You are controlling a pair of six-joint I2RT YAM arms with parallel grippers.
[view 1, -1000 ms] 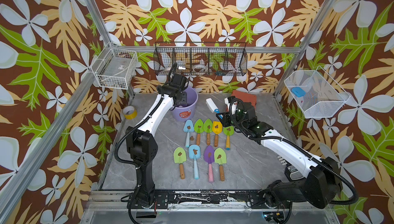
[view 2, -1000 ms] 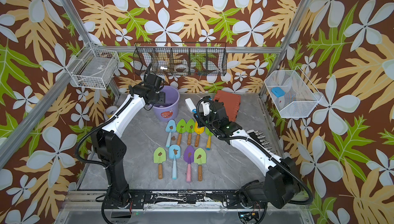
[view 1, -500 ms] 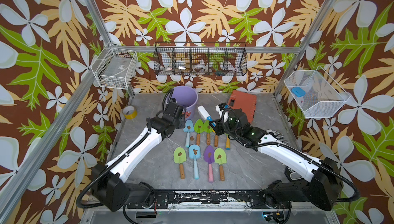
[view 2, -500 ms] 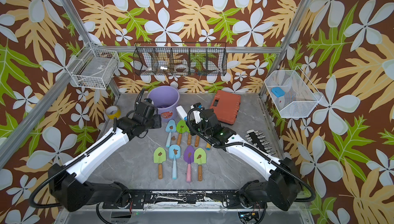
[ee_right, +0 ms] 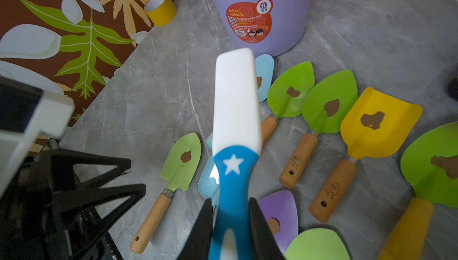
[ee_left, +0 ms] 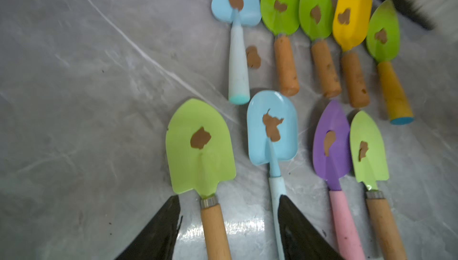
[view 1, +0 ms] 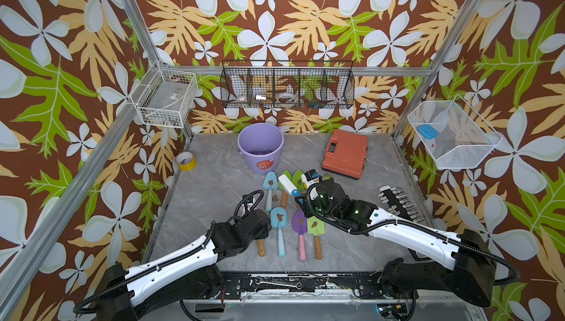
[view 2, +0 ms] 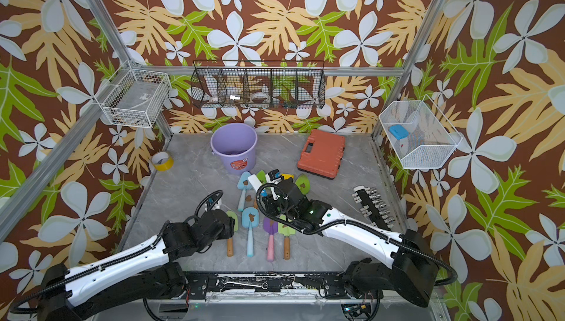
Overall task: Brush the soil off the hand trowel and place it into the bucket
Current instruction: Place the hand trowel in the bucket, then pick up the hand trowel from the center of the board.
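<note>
The light green hand trowel [ee_left: 190, 169] with a wooden handle lies at the front left of two rows of trowels, a brown clump of soil [ee_left: 200, 138] on its blade. My left gripper [ee_left: 229, 221] is open, its jaws still well above the trowels. In both top views the left wrist [view 1: 244, 230] covers most of the blade. My right gripper [ee_right: 231, 221] is shut on a blue-and-white brush [ee_right: 235, 102], held above the trowels [view 1: 287, 183]. The lilac bucket [view 1: 260, 145] stands upright behind the rows.
Several other trowels [ee_left: 272, 127] lie close together, each with a soil clump; one loose clump [ee_left: 253, 57] lies on the table. An orange-red tool case [view 1: 345, 154] is at back right, a socket rack [view 1: 397, 200] at right, a yellow tape roll [view 1: 185, 160] at left.
My left arm has swung from over the bucket down toward the front-left trowel. My right arm has drawn back toward the front with the brush still in its grip.
</note>
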